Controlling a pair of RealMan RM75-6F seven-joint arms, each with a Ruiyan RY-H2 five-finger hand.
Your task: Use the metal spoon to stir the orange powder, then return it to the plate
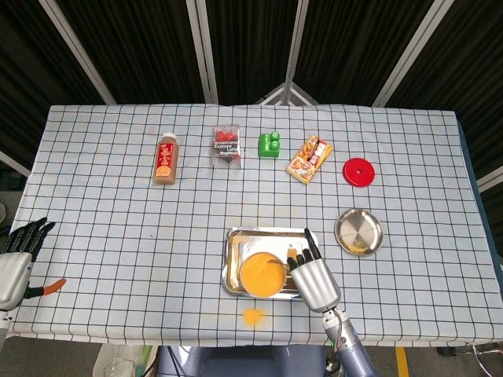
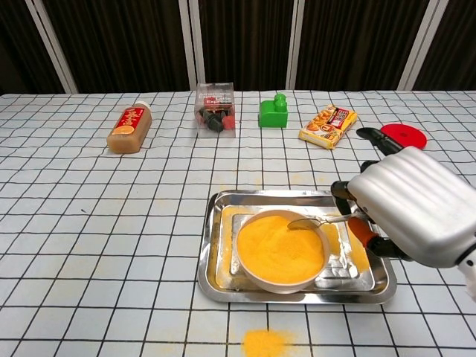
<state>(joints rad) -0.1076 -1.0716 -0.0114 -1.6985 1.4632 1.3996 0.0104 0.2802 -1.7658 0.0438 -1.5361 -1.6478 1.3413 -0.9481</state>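
A white bowl of orange powder (image 2: 280, 247) (image 1: 262, 274) sits in a steel tray (image 2: 220, 273) (image 1: 233, 235) near the table's front edge. My right hand (image 2: 411, 213) (image 1: 315, 281) holds the metal spoon (image 2: 316, 221) by its handle; the spoon's bowl hovers just over the far right rim of the powder bowl. The round metal plate (image 1: 359, 232) lies to the right of the tray; the chest view does not show it. My left hand (image 1: 17, 259) rests at the table's left front edge, fingers spread, holding nothing.
Along the far side stand a juice bottle (image 2: 129, 128), a clear box of red items (image 2: 216, 111), a green block (image 2: 273, 111), a snack packet (image 2: 328, 126) and a red disc (image 2: 402, 137). Spilled orange powder (image 2: 265, 343) lies in front of the tray.
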